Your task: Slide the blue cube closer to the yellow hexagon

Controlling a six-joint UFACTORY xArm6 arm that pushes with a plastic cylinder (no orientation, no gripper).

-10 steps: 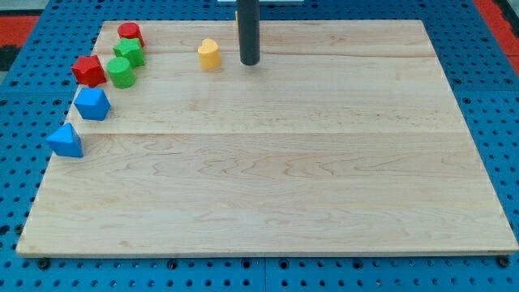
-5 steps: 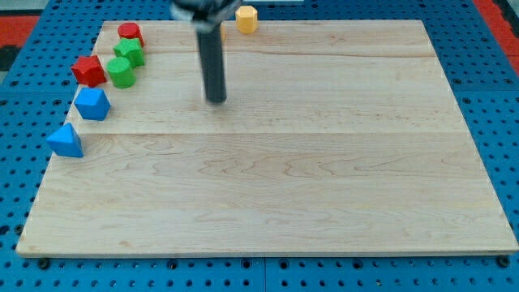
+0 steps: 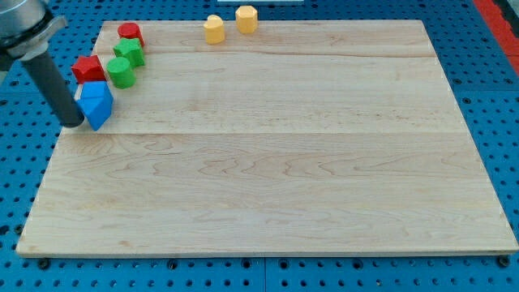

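Observation:
My tip rests at the board's left edge, touching the left side of a blue block. That blue shape lies just below the red block. I cannot tell whether it is the cube alone or the cube with the blue triangular block pressed against it. No second blue block shows apart from it. The yellow hexagon sits at the top edge, far to the upper right of the tip. A second yellow block lies just left of the hexagon.
A red cylinder and two green blocks cluster in the top left corner above the blue shape. The wooden board lies on a blue pegboard; its left edge is right beside my tip.
My rod swept from the upper middle down and left to the board's left edge. The blue triangular block has left its spot at lower left. The second yellow block now lies higher, by the hexagon.

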